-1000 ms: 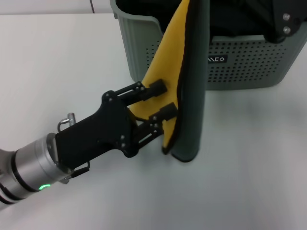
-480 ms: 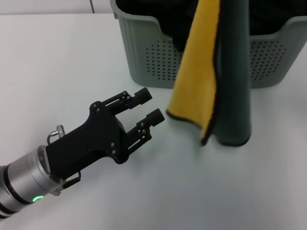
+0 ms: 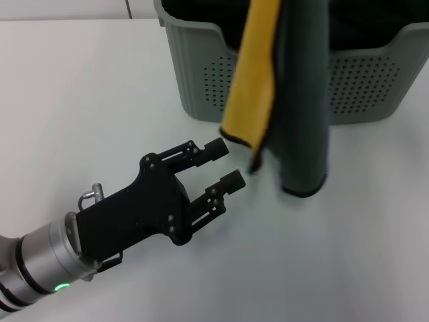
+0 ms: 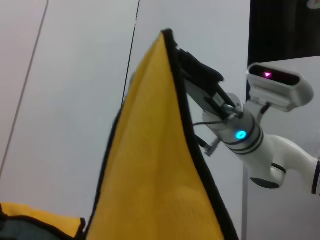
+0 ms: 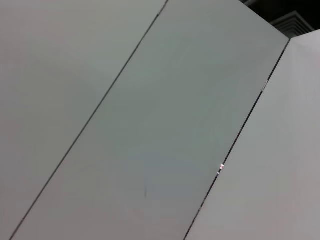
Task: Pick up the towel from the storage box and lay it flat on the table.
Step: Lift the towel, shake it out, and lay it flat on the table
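The towel hangs upright in front of the storage box, its top cut off by the upper edge of the head view, so whatever holds it up there is out of sight. Its dark green face is toward the right and a yellow fold toward the left; the black-trimmed lower edge sits low over the worktop, and whether it touches the surface cannot be told. The cloth hides the middle of the box's front wall, and the box interior is too dark to make out.

The left gripper is well above the worktop, just beside the towel's yellow corner but apart from it — jaws apart, holding nothing. In the left wrist view the yellow face fills most of the picture, and behind its edge the other arm's gripper is partly hidden; its jaws are shut.

Open white worktop spreads to the left of the box and in front of the towel.
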Available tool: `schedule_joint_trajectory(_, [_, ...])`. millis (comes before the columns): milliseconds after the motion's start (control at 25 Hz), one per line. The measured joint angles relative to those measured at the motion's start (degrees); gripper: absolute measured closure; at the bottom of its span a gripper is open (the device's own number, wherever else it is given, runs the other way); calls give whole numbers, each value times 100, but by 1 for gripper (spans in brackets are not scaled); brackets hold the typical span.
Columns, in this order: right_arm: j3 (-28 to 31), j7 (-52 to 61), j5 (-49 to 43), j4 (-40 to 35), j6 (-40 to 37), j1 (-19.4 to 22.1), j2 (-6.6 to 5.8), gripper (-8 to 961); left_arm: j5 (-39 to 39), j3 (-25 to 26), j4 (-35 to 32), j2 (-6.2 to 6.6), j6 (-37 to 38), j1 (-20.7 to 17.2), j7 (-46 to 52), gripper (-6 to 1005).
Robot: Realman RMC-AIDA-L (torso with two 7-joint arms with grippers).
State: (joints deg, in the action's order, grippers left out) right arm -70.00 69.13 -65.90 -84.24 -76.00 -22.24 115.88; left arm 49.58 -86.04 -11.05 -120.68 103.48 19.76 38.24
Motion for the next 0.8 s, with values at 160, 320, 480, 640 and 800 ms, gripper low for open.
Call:
schedule_joint_trajectory(160, [-308,-38,-11,7,414,-152,4,953,-180,-1,64,-7,-12,-51,-320,550])
schedule_joint_trajectory(320, [-429,-48,-34,-10,596,-220,5,953,-497,-1,204,-8,-15,-76,-421,551])
schedule_joint_trajectory(480, [-439,-51,-35,-46,616,-225,-1,953,-830,1,368,-8,-4,-107,-430,551])
schedule_joint_trajectory(640, [-442,-54,-28,-50,607,-227,-3,953,-860,0,378,-9,-2,-97,-426,551])
schedule_joint_trajectory(800, [-437,-55,-12,-60,614,-256,-4,953,-793,-10,381,-8,-34,-41,-426,552])
